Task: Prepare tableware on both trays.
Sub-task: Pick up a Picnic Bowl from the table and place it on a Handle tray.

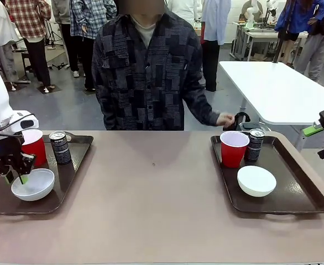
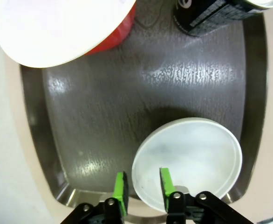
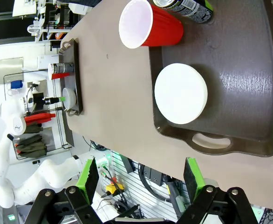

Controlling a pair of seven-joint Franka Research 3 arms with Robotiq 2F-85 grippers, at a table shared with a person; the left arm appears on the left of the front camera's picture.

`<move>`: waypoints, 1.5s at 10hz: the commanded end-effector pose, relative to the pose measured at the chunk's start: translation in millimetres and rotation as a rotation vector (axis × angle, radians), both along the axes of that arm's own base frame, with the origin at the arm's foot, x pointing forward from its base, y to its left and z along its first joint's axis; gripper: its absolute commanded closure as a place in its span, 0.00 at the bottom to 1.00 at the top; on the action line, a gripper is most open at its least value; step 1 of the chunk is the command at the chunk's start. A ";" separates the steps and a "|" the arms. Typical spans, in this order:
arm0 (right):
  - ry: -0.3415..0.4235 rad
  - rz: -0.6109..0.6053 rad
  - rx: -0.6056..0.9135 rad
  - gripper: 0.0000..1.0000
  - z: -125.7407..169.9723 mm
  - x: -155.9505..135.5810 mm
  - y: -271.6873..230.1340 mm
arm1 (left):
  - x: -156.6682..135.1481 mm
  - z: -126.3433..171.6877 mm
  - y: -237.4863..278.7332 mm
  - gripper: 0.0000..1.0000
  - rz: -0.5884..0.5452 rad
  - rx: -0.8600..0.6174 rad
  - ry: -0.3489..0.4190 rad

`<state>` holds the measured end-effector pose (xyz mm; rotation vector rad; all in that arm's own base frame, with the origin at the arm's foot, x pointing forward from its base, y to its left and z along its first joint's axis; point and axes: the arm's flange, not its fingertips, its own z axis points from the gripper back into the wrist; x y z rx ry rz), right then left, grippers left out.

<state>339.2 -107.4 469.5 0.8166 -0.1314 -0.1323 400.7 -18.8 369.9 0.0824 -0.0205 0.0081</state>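
1. Across the worktop [image 1: 151, 204] in the front view, the left claw [image 1: 15, 178] sits at the near bowl [image 1: 34, 184] on the left tray [image 1: 68, 187]; light, rigid, likely slippery, best taken by its rim.
2. From the left wrist, the part-open fingers [image 2: 121, 186] straddle that rim, not clamping; the bowl opens upward.
3. From the right wrist, the right claw [image 3: 141, 175] is spread wide and empty, off the right tray [image 3: 248, 93].

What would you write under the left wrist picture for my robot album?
The left claw straddles the rim of a white bowl on a dark tray, near a red cup and can.
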 end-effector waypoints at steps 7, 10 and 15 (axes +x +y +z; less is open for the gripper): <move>0.007 0.005 -0.001 0.05 0.0 -0.1 0.2 | -46.8 71.9 -31.3 0.00 -0.140 -0.056 -0.005; 0.007 0.005 -0.001 0.05 0.0 -0.1 0.2 | -73.3 97.5 -39.7 0.00 -0.157 -0.073 -0.048; 0.007 0.005 -0.001 0.05 0.0 -0.1 0.2 | -51.2 110.5 -24.8 0.00 -0.068 -0.369 -0.046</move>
